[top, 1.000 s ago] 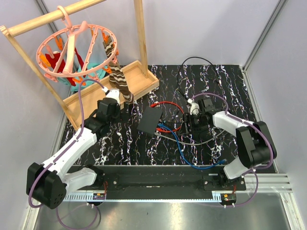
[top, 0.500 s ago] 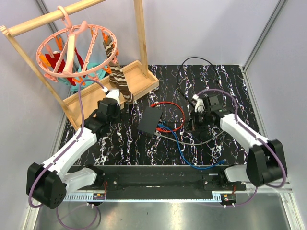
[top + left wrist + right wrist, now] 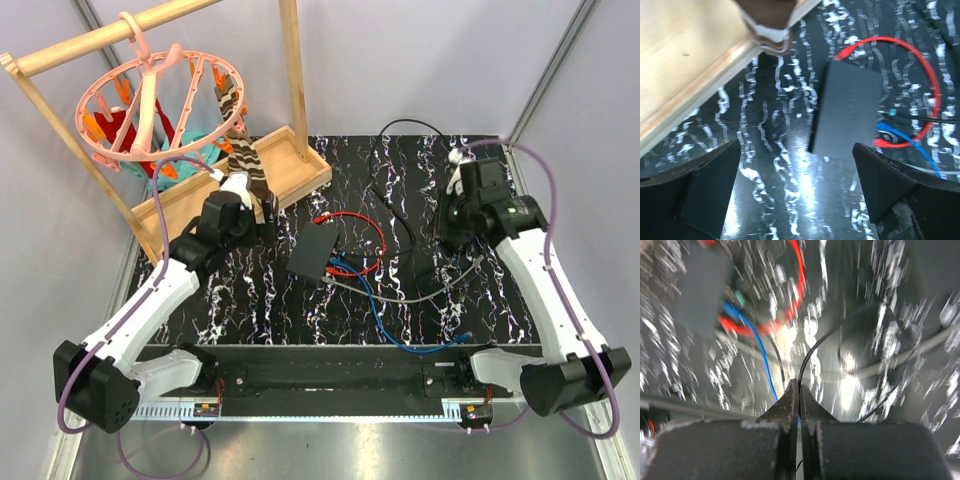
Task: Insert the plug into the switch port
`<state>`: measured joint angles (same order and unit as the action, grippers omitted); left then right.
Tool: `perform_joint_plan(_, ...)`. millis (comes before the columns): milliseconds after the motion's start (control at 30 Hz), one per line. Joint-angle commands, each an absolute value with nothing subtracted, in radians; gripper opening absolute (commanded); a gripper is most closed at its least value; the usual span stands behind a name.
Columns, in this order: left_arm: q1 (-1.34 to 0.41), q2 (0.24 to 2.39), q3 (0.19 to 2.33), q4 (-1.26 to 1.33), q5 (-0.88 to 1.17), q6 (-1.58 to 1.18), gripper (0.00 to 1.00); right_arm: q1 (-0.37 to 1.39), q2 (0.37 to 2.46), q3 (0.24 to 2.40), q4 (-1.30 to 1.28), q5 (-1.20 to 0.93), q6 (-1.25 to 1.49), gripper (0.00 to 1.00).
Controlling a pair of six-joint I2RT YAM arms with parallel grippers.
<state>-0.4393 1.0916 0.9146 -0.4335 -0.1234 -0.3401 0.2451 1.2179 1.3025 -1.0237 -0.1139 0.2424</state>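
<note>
Left jaws gape near flat matte black switch box [image 3: 847, 115]; right jaws pinch thin black cord [image 3: 812, 357]; we judge it limp, no plug seen near grip

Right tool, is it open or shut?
Shut. The right tool has its two dark fingers pressed together, no gap. Whether they pinch the thin black cord, I cannot tell.

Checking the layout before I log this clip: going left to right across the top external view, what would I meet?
pink round clip hanger → left gripper → flat black switch box → red cable loop → right gripper
</note>
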Motion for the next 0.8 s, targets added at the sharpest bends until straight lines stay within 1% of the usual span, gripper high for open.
perform_joint_plan(0, -0.437, 1.106, 1.006, -0.42, -0.019, -0.393, 0.99, 0.245, 1.177, 1.44, -0.868, -0.049, 0.146, 0.0)
perform_joint_plan(100, -0.437, 1.112, 1.048, -0.419, 0.02, -0.406, 0.99, 0.245, 1.207, 1.497, -0.717, -0.112, 0.101, 0.0)
perform_joint_plan(233, -0.439, 1.117, 1.097, -0.399, 0.075, -0.431, 0.99, 0.245, 1.291, 1.571, -0.6, -0.216, 0.045, 0.0)
perform_joint_plan(300, -0.439, 1.123, 1.13, -0.377, 0.093, -0.445, 0.99, 0.245, 1.307, 1.571, -0.559, -0.3, 0.026, 0.0)
perform_joint_plan(400, -0.439, 1.146, 1.155, -0.338, 0.126, -0.474, 0.99, 0.245, 1.309, 1.505, -0.509, -0.327, 0.023, 0.0)
perform_joint_plan(600, -0.46, 1.268, 1.149, -0.331, 0.089, -0.431, 0.99, 0.245, 1.293, 1.395, -0.497, -0.311, 0.018, 0.0)
perform_joint_plan(767, -0.491, 1.313, 1.178, -0.312, 0.167, -0.443, 0.99, 0.245, 1.253, 1.264, -0.425, -0.483, 0.011, 0.0)
